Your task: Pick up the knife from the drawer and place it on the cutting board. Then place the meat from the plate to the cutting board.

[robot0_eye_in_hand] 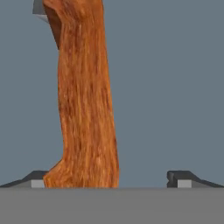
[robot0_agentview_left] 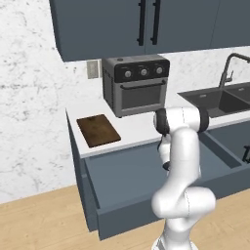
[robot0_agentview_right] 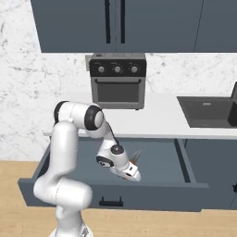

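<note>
Slate-blue kitchen. Wide deep slate-blue drawer (robot0_agentview_right: 157,159) pulled out; flat dark-brown wooden cutting board (robot0_agentview_left: 98,130) on counter at ten o'clock. My gripper (robot0_eye_in_hand: 109,178) hangs low inside, jaws apart. Small orange-handled knife (robot0_eye_in_hand: 83,100) lies nearer my nine-o'clock fingertip (robot0_eye_in_hand: 38,179): centre first, then close.
</note>
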### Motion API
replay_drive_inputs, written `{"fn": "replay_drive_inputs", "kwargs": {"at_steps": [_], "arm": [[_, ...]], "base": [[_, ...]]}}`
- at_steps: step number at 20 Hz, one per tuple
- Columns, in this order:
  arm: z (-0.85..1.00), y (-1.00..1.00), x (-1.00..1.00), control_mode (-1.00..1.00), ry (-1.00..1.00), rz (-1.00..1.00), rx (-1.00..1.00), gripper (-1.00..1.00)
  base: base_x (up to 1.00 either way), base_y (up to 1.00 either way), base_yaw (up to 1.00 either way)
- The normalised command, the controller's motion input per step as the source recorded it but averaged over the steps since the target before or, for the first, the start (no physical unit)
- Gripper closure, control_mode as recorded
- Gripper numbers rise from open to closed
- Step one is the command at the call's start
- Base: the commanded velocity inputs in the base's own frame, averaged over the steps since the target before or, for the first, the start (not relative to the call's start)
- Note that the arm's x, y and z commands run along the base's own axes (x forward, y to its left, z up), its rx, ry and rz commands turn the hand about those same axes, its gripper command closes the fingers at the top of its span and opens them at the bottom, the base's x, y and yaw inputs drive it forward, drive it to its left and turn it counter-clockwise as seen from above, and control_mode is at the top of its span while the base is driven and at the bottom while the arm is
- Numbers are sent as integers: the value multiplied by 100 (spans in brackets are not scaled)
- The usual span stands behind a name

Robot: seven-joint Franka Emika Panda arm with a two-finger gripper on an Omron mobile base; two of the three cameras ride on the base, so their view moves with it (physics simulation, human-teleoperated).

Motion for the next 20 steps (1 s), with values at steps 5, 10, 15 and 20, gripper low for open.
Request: {"fn": "replay_drive_inputs", "kwargs": {"at_steps": [5,10,15,20], "arm": [[0,-25,72,-100,9,0,22,-100],[23,-10,24,-100,4,0,20,-100],[38,-14,-38,-100,1,0,10,-100],[31,-10,-70,-100,3,0,7,-100]], "base": [[0,0,0],[0,0,0],[0,0,0],[0,0,0]]}}
